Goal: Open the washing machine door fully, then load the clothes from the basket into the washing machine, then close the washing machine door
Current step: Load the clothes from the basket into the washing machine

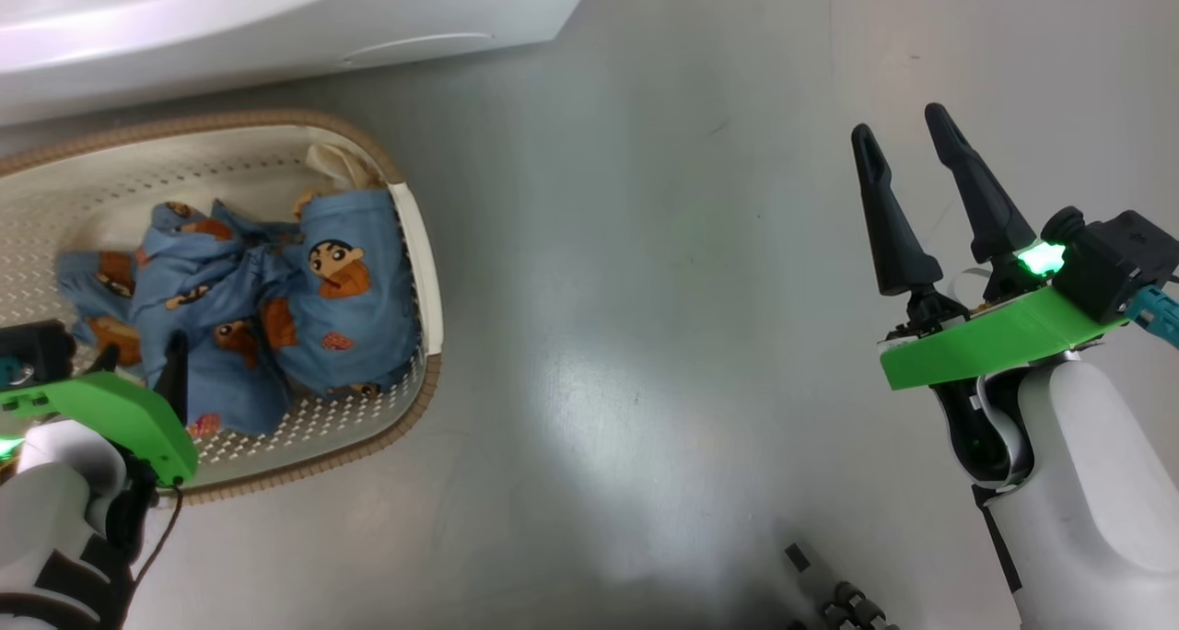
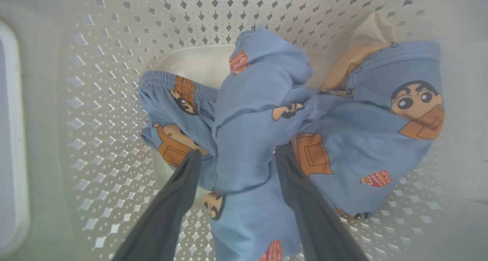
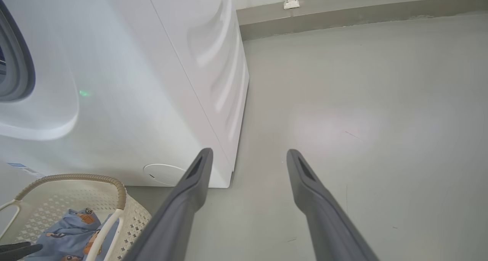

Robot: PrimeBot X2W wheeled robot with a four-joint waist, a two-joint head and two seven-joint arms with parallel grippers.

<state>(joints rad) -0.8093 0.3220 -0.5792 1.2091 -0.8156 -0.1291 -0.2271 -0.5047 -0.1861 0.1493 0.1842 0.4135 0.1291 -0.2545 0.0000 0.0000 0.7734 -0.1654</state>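
The left gripper is being held fully spread inside the basket, its fingers straddling a fold of the clothes heaped there, nothing clamped. The right gripper is being held wide apart and empty over the floor, near the washing machine.

Nothing readable here tbh. The washing machine has a small blue label low on its front, but it's way too tiny and blurry to make out. The prints on the clothes are cartoon faces, not words.
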